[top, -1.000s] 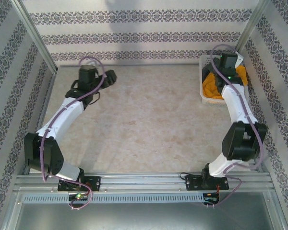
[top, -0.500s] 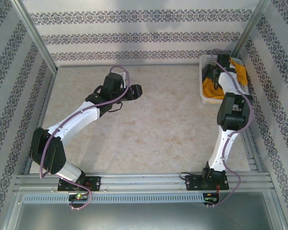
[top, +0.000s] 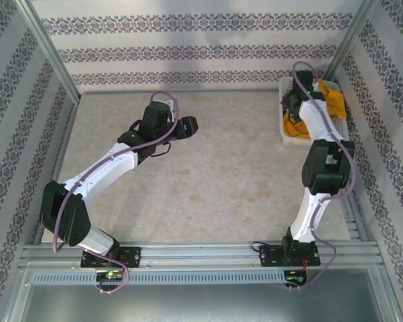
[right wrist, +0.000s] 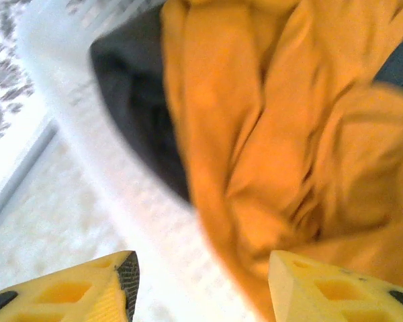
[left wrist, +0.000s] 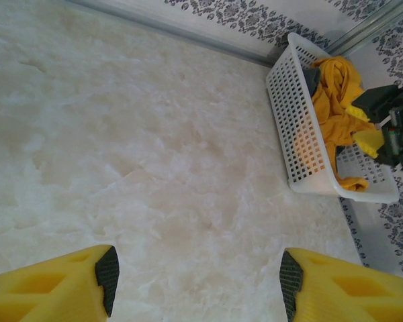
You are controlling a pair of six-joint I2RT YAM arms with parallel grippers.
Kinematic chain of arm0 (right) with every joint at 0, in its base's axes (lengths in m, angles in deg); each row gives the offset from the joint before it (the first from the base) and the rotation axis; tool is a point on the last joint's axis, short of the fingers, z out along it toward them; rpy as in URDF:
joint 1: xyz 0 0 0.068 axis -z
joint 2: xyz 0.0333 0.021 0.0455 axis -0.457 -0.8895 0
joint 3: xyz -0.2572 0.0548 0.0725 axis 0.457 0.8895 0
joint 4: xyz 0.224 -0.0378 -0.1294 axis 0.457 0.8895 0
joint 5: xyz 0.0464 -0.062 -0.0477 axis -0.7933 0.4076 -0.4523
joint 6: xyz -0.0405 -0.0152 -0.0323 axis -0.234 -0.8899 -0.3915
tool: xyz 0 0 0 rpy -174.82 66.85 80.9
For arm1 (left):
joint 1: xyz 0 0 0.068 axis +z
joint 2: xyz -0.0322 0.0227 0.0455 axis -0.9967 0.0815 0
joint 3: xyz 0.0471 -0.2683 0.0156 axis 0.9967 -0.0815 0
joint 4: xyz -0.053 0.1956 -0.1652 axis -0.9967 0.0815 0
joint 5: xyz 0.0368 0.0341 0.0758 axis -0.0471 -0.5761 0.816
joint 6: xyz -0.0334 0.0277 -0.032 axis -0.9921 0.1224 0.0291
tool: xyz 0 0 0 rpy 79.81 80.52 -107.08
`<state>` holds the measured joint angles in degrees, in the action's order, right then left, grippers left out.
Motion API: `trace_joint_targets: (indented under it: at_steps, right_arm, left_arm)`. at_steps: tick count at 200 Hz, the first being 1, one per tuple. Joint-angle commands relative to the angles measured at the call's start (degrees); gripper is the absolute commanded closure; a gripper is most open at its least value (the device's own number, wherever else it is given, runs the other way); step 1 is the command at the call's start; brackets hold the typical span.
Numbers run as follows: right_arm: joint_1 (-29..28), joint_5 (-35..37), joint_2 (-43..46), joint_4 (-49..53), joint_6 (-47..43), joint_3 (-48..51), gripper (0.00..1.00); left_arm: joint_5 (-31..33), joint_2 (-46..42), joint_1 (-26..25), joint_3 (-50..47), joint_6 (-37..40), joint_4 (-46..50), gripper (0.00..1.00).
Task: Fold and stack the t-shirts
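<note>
Two yellow fingers (right wrist: 87,292) of the right hand (right wrist: 201,268) held apart, nothing pinched between them: open, hanging close over the bright orange-yellow cloth t-shirt (right wrist: 269,134). Crumpled in deep folds, that one, heaped inside the white plastic lattice basket (right wrist: 67,94). Tucked against its left side, the dark charcoal-grey t-shirt (right wrist: 141,121), lying in the same basket up against the wall. Blurry from the wrist, so no telling whether a fingertip brushes cloth.

From above: right hand (top: 292,100) down at the basket (top: 289,137) in the far right corner of the pale marbled counter (top: 208,181), orange-yellow cloth (top: 336,100) piled toward the basket's far right side.

Over to the left hand (left wrist: 198,278): fingers spread wide too, empty, just bare counter (left wrist: 154,168) between them. Hovering over the left middle of the counter (top: 188,127), well apart from the basket and aimed toward it. Basket (left wrist: 302,134) up at the right of its wrist view, orange-yellow t-shirt (left wrist: 336,100) mounded inside, a sliver of charcoal-grey (left wrist: 312,77) at the far end.
</note>
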<state>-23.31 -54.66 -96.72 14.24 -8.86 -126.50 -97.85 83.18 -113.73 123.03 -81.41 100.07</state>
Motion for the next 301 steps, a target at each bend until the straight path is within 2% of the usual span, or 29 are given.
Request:
trace_joint_targets:
  at_steps: [1,28,57,90,114,138,164,202,236,262,269,289,301]
  right_arm:
    - [0.5,-1.0,-1.4,-7.4,8.5,5.7,0.43]
    - [3.4,-1.2,-3.9,-13.3,3.9,6.3,0.41]
    - [7.8,-7.1,-7.2,-11.1,-2.6,2.4,0.41]
    - [7.9,-8.5,-9.7,-9.7,-8.7,-1.6,0.40]
    - [7.6,-7.4,-11.1,-7.5,-7.9,-4.2,0.39]
    - [6.9,-9.3,-15.0,3.9,-2.8,-10.8,0.40]
    - [4.4,-6.5,-10.7,-1.5,2.2,-3.5,0.36]
    - [4.8,-6.3,-13.9,1.3,5.1,-6.9,0.38]
    - [5.1,-5.5,-13.9,3.7,8.0,-5.7,0.53]
    - [5.0,-5.0,-13.1,2.6,8.1,-4.5,0.71]
    - [5.1,-5.1,-13.1,2.4,8.1,-4.4,0.76]
    - [4.9,-3.0,-11.0,0.9,7.3,-3.4,1.00]
    - [4.6,-1.2,-9.0,0.1,6.3,-2.9,1.00]
  left_arm:
    - [-1.1,-0.5,-0.4,0.1,-1.6,-2.2,0.35]
    - [-1.5,-1.5,-0.4,-0.1,-1.4,-1.2,0.36]
    - [-0.2,-3.7,-0.4,-1.5,-1.3,0.1,0.36]
    - [0.4,-5.0,-0.4,-2.5,-1.5,1.2,0.36]
    - [0.3,-4.9,-0.4,-2.1,-1.6,1.7,0.36]
    - [0.5,-4.9,-0.4,-1.9,-2.1,1.1,0.36]
    - [0.3,-4.6,-0.4,-1.8,-2.8,0.4,0.36]
    - [-0.4,-4.5,-0.5,-1.5,-2.7,0.1,0.36]
    - [0.3,-5.5,-0.4,-2.6,-3.4,-0.5,0.37]
    - [0.3,-5.6,-0.5,-2.5,-3.0,-0.2,0.39]
    - [0.3,-5.5,-0.4,-2.4,-2.9,-0.2,0.40]
    - [0.0,-5.1,-0.4,-1.9,-2.7,-0.1,0.41]
    - [-0.1,-4.9,-0.4,-1.5,-2.3,0.3,0.42]
